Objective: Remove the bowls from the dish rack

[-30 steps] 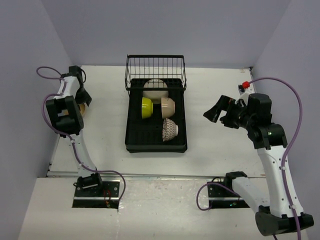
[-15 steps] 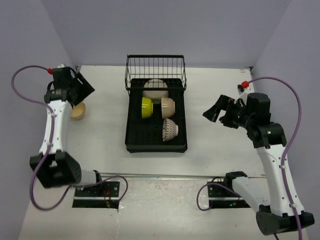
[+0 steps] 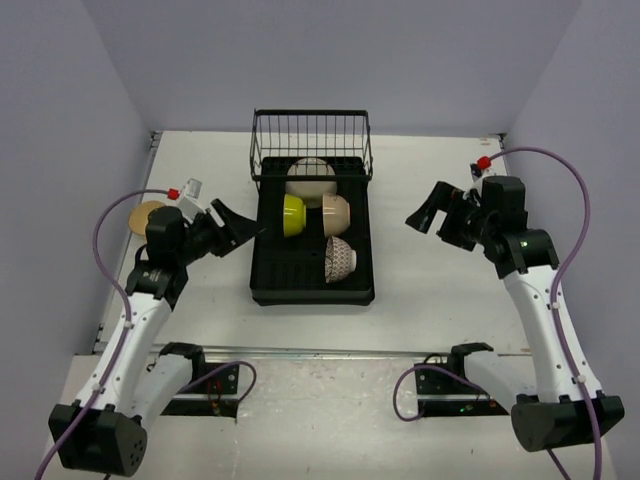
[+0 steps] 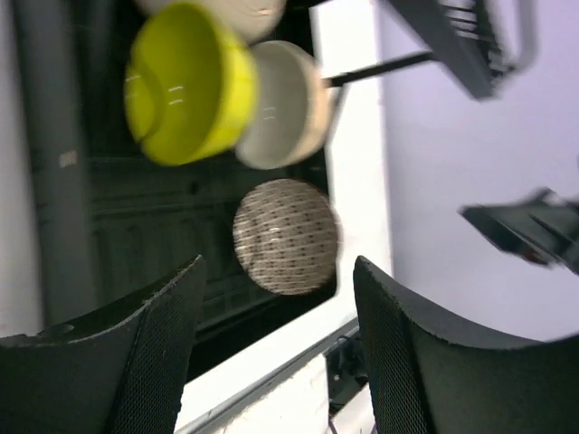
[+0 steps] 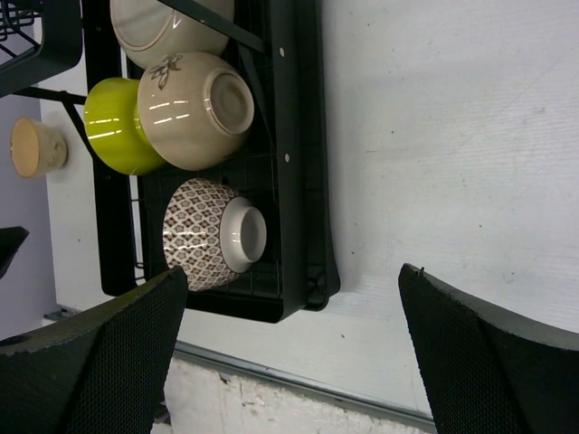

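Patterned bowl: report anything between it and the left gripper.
Nothing visible: the left gripper is at the dish rack's left edge, with bare rack floor between it and the patterned bowl; the lime bowl sits farther back.

White tabletop with two things standing on it

The tabletop (image 3: 440, 290) is plain matte white, with a metal strip (image 3: 300, 351) running along its near edge. The black dish rack (image 3: 262, 296) stands directly on it, midway between the left and right edges. Its wire basket (image 3: 311, 140) points at the far edge and its other end stops short of the near edge. A small beige bowl (image 3: 143, 212) sits alone on the tabletop close to the left edge, in the far half, well apart from the dish rack. The wide stretch between the dish rack and the right edge is bare white.
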